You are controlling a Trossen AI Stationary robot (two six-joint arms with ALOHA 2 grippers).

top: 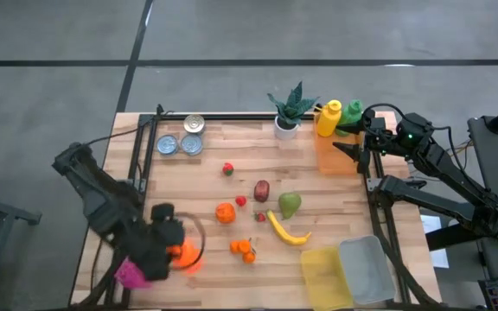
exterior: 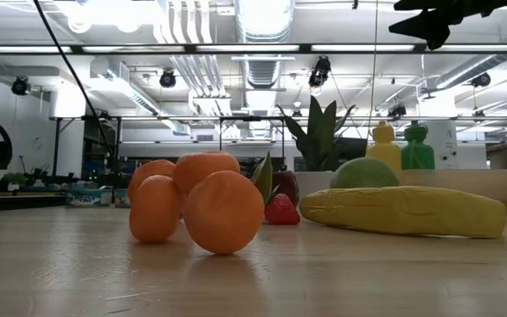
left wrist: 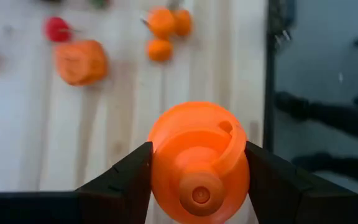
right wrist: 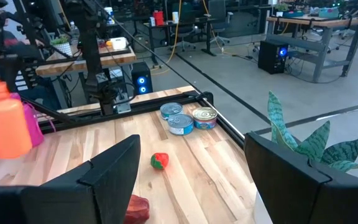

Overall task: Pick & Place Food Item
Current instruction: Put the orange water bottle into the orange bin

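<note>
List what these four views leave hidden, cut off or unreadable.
- Left gripper, shut on the orange bottle: the left wrist view's lower edge cuts off the bottle's body.
- Pink bottle: half hidden under the left arm in the high view.
- Cans: labels too small to read.
- Green pear: lower part hidden behind the banana in the low view.
- Right gripper, open: holds nothing.

Bright overhead ceiling lights; left wrist view blurred.
</note>
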